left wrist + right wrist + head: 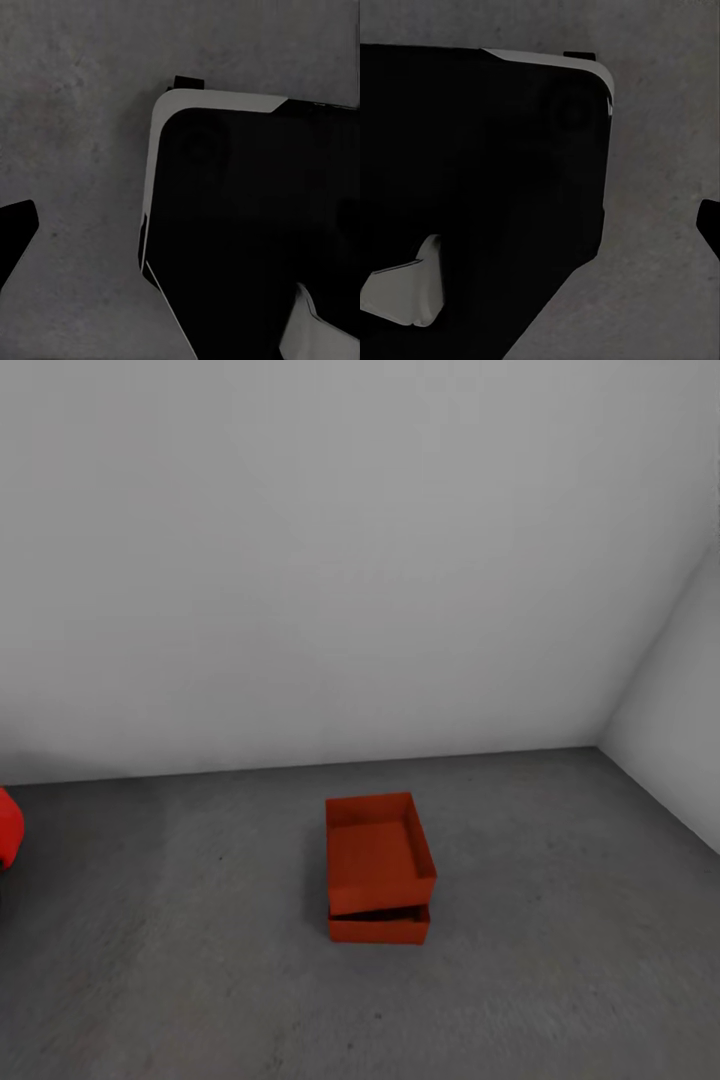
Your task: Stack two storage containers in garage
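Two red-orange storage containers stand stacked on the dark grey concrete floor (560, 960) of the garage, in the middle of the head view. The upper container (378, 850) is open-topped and empty, and sits slightly turned on the lower container (380, 927), of which a front strip shows. Neither gripper touches them. In the left wrist view, the left gripper's dark fingertip (16, 225) hangs at the frame edge over bare concrete. The right gripper's fingertip (711, 223) shows likewise in the right wrist view. Nothing lies between the fingers of either.
Plain white walls (350, 560) meet in a corner at the far right. A glossy red car part (8, 828) pokes in at the left edge. My black, white-edged base (247, 225) spreads across both wrist views (472, 172).
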### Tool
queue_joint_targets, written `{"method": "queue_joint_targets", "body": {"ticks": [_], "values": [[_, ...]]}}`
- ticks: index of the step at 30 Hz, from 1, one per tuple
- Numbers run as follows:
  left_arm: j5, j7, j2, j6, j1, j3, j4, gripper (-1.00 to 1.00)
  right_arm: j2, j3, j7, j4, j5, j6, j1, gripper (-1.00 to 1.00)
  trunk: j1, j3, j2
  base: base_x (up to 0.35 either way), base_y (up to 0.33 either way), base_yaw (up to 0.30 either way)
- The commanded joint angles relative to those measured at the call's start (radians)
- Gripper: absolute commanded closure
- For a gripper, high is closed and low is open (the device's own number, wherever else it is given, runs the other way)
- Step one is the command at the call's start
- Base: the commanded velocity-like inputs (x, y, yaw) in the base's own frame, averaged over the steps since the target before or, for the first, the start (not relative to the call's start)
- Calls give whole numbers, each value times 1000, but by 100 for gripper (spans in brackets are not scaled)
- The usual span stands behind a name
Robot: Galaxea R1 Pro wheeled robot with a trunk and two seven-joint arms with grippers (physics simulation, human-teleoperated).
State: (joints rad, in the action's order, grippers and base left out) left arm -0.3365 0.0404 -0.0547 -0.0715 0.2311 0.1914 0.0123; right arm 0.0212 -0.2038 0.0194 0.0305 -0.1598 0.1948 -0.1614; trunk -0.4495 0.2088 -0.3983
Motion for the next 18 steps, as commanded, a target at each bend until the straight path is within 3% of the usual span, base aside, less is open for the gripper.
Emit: {"method": "queue_joint_targets", "body": {"ticks": [1,18], "values": [[-10,4,-1,-4,1,8,0,-100,0,-8,2,3,-10,6,-1,-100,-1,0,-2,0,0,0],[-9,4,-2,-7,1,8,3,-100,2,-8,4,3,-10,6,-1,-100,-1,-28,-2,0,0,0]]}}
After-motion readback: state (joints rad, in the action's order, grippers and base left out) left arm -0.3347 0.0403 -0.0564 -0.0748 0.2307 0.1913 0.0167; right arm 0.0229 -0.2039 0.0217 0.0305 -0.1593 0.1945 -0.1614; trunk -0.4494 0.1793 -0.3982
